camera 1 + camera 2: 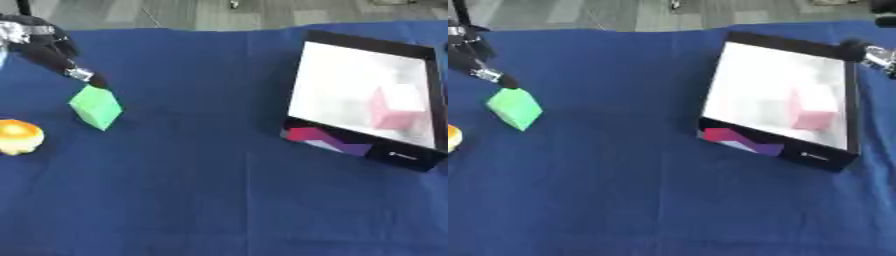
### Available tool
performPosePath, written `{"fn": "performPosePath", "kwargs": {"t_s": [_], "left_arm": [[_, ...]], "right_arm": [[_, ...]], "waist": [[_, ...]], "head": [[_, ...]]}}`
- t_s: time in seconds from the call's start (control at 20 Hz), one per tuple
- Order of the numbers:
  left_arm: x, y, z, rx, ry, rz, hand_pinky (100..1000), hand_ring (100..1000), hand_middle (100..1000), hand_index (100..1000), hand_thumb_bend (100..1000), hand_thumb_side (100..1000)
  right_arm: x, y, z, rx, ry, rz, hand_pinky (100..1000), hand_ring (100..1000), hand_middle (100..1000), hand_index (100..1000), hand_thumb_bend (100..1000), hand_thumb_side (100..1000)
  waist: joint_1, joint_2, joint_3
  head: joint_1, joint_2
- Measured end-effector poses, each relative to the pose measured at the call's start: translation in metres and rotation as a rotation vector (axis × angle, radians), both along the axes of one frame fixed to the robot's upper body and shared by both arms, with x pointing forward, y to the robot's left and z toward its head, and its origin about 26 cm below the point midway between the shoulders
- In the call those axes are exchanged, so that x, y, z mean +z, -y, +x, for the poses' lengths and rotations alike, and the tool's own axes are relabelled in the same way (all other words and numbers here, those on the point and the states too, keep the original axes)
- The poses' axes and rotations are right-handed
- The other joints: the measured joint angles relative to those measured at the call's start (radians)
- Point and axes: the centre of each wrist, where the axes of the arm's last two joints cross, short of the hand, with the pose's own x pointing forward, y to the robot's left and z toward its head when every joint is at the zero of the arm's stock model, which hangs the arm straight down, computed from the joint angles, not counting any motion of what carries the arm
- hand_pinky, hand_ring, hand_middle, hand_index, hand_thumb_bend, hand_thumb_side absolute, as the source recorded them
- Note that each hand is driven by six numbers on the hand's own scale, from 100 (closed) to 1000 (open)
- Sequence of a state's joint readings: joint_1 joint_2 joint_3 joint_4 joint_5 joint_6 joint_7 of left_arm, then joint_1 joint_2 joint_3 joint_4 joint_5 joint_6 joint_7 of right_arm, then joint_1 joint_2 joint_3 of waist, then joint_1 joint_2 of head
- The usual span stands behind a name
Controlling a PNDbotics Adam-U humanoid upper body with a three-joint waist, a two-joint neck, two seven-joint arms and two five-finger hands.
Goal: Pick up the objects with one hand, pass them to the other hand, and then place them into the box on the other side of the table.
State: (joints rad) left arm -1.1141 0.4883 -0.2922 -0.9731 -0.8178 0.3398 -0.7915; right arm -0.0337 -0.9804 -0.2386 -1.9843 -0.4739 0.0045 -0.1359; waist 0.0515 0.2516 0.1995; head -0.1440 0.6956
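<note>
Orange bun on blue desk, below-left of left robot hand. Green block just below its fingertip; contact and grip state unclear. Pink cube in box. Right robot hand at box's far corner, fingers unclear.

Blue cloth covered the table, grey floor lay beyond its far edge, boards running across.

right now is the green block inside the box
No, the green block lies on the blue cloth at the left, far from the box.
</note>
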Motion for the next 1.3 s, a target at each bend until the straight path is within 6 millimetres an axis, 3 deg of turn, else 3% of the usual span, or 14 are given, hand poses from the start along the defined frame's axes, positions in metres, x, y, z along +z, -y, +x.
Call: {"fn": "performPosePath", "kwargs": {"t_s": [0.8, 1.3], "left_arm": [[-0.038, -0.013, 0.018, 0.174, -0.043, 0.066, 856, 848, 736, 820, 1000, 589], [-0.05, -0.005, 0.02, 0.151, -0.082, 0.046, 838, 829, 707, 786, 1000, 548]], "right_arm": [[-0.006, -0.001, 0.0, -0.015, -0.025, -0.002, 822, 802, 654, 890, 634, 163], [-0.008, -0.002, 0.0, -0.017, -0.034, -0.007, 823, 798, 647, 888, 624, 166]], "waist": [[0.0, 0.0, -0.002], [0.0, 0.0, -0.003]], "head": [[0.008, 0.006], [0.02, 0.006]]}}
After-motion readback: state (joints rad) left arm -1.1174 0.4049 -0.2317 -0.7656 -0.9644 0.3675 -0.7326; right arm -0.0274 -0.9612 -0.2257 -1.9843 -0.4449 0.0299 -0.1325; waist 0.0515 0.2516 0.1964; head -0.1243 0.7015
